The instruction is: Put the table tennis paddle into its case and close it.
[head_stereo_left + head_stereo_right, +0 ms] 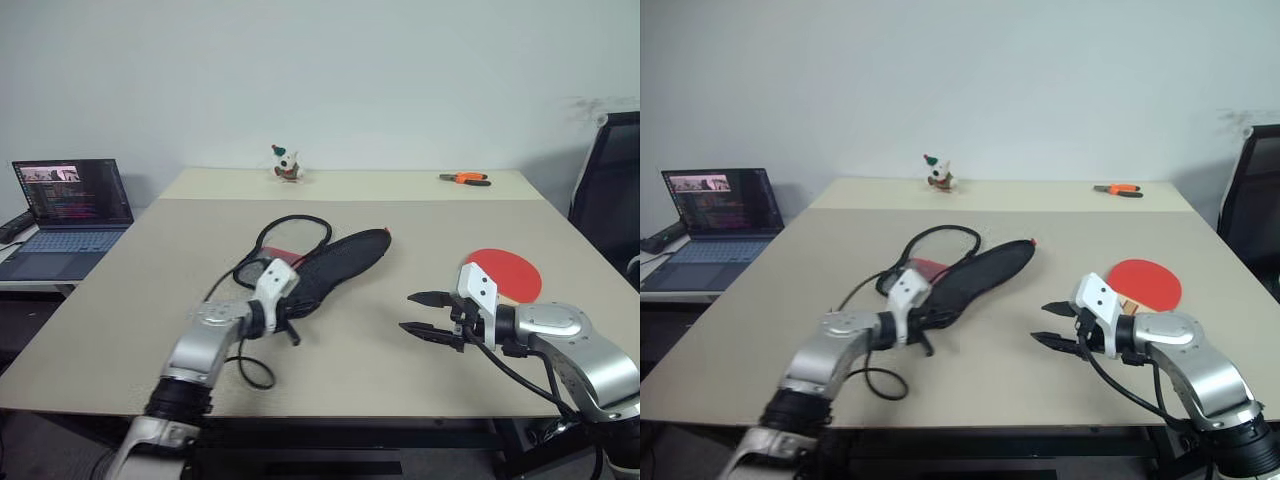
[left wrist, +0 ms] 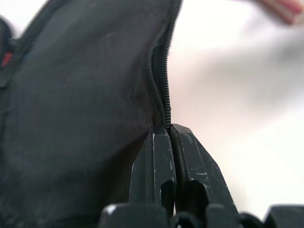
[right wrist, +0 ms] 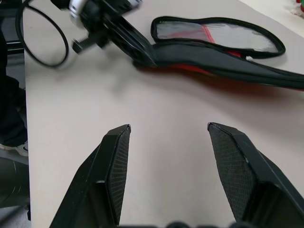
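A laptop (image 1: 70, 215) sits off the bench's (image 1: 150, 330) left edge. The left tool (image 1: 292, 318) is pinched on the zipper edge of the case (image 1: 335, 262), which lies unzipped near the bench's middle. The right tool (image 1: 425, 315) hovers with fingers spread, empty. Beside it, toward the right edge, lies the table tennis paddle (image 1: 505, 273). Orange pliers (image 1: 466, 179) rest near the far right corner.

laptop (image 1: 70, 215) screen text too small, nothing else lettered
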You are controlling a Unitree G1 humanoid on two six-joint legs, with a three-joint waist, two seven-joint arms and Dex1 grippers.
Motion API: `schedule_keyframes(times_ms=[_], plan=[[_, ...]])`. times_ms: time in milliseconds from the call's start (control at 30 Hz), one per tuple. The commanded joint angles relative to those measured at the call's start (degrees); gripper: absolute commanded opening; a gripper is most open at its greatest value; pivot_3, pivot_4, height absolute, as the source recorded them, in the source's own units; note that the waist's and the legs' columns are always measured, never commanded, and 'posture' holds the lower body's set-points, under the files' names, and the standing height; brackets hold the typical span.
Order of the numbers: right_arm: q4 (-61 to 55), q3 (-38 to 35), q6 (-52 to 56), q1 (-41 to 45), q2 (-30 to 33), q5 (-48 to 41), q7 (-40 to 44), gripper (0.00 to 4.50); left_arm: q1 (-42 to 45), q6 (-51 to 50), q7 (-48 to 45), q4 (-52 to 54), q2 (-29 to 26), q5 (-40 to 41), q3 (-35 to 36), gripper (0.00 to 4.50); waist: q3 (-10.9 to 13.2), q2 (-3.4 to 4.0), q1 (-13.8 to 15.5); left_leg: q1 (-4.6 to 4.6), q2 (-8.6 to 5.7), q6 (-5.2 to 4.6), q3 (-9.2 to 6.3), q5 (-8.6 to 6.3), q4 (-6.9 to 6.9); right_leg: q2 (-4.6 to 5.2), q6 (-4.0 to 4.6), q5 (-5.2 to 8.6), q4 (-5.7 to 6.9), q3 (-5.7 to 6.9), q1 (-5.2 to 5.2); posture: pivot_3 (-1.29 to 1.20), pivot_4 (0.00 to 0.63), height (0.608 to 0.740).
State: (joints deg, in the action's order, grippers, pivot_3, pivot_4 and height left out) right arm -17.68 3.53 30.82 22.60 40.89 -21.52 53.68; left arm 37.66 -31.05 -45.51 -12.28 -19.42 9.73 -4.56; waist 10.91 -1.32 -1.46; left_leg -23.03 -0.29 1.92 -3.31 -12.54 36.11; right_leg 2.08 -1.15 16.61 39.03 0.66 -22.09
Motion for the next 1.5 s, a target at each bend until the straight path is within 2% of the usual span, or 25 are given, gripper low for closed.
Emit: schedule_keyframes(times_ms=[33, 133, 233, 400, 567, 700, 867, 967, 1100, 1267, 1500], plan=[[0.18, -1.8, -1.63, 1.24, 0.97, -0.16, 0.64, 2.87, 4.33, -1.14, 5.17, -1.74, 4.37, -0.39, -0.85, 0.03, 0.0, 0.0, 0.05, 0.0, -0.01, 0.0, 0.02, 0.0, 0.0, 0.0, 0.0, -0.01, 0.0, 0.0, 0.0, 0.0, 0.15, 0.74], [0.83, -1.8, -1.63, 1.71, 1.01, -0.06, 0.44, 2.87, 5.52, -1.42, 6.2, -2.52, 6.27, -0.67, -1.79, 0.03, 0.0, 0.0, -0.21, 0.04, -0.02, 0.0, 0.1, 0.0, -0.01, 0.01, 0.05, -0.05, -0.01, -0.04, -0.01, 0.0, 0.15, 0.74], [0.97, -1.94, 0.11, 2.14, 0.33, -0.95, -0.64, 2.87, 4.87, -1.96, 5.71, -1.57, 5.4, -0.08, -1.53, 0.65, 0.0, 0.0, -0.43, 0.08, -0.01, 0.0, 0.13, 0.0, -0.04, -0.03, 0.08, -0.07, 0.0, -0.09, -0.05, 0.0, 0.15, 0.74], [2.33, -1.98, 2.94, 3.03, -1.39, -1.39, -3.12, 2.87, 2.88, -3.64, 6.93, 1.69, 3.31, 0.26, -0.52, 2.41, 0.0, 0.0, -0.31, 0.08, 0.06, 0.02, 0.09, 0.01, -0.04, -0.04, 0.09, -0.07, 0.02, -0.06, -0.05, 0.0, 0.15, 0.74], [4.45, -1.13, 7.71, 5.28, -3.42, -0.95, -5.95, 2.87, -0.49, -6.43, 5.02, 9.95, 0.73, 4.62, 2.45, 4.15, 0.0, -0.01, -0.14, 0.06, -0.03, 0.02, 0.03, 0.01, -0.02, 0.1, 0.04, -0.12, -0.02, -0.16, -0.05, 0.0, 0.15, 0.74], [6.31, 0.32, 13.82, 8.16, -8.45, -1.19, -10.46, 2.87, -4.55, -5.34, -0.3, 13.41, -6.88, 8.98, 7.82, 4.15, 0.0, 0.0, -0.67, 0.11, 0.1, 0.03, 0.04, 0.01, -0.05, 0.09, 0.08, -0.13, 0.01, -0.24, -0.09, 0.0, 0.15, 0.74], [10.45, 3.62, 16.43, 10.3, -15.25, 2.63, -17.44, 4.45, -7.74, -2.49, -4.8, 12.19, -15.94, 11.23, 13.53, 4.19, 0.01, 0.0, -0.43, 0.12, 0.28, 0.04, 0.03, 0.02, -0.07, 0.0, 0.2, -0.13, 0.03, -0.17, -0.1, 0.0, 0.15, 0.74], [15.24, 4.01, 16.88, 12.01, -19.92, 4.82, -22.44, 4.45, -9.75, -2.66, -8.53, 12.02, -19.85, 13.82, 16.08, 4.19, 0.01, 0.0, -0.33, 0.11, 0.14, 0.03, 0.03, 0.01, -0.08, 0.0, 0.2, -0.14, 0.02, -0.16, -0.11, 0.0, 0.15, 0.74], [22.17, 3.76, 16.23, 14.7, -26.43, 6.54, -27.62, 4.45, -11.21, -1.63, -8.89, 10.34, -22.88, 13.81, 17.61, 4.19, 0.01, -0.01, -0.08, 0.05, 0.0, 0.02, -0.01, 0.01, -0.06, 0.09, 0.14, -0.17, -0.02, -0.17, -0.12, 0.0, 0.15, 0.74], [28.39, 3.6, 14.04, 17.55, -31.88, 7.72, -30.5, 4.45, -11.93, -1.92, -8.24, 11.69, -22.73, 14.17, 17.45, 4.19, 0.01, -0.01, -0.17, 0.06, 0.04, 0.01, -0.01, 0.0, -0.07, 0.07, 0.15, -0.17, 0.01, -0.17, -0.14, 0.0, 0.15, 0.74], [33.36, 3.28, 10.61, 19.97, -36.15, 8.42, -31.94, 4.45, -11.8, -1.68, -7.83, 12.37, -22.58, 14.05, 16.52, 4.19, 0.01, -0.01, -0.38, 0.07, 0.09, 0.01, 0.0, 0.0, -0.09, 0.06, 0.16, -0.17, 0.04, -0.18, -0.17, 0.0, 0.15, 0.74]])
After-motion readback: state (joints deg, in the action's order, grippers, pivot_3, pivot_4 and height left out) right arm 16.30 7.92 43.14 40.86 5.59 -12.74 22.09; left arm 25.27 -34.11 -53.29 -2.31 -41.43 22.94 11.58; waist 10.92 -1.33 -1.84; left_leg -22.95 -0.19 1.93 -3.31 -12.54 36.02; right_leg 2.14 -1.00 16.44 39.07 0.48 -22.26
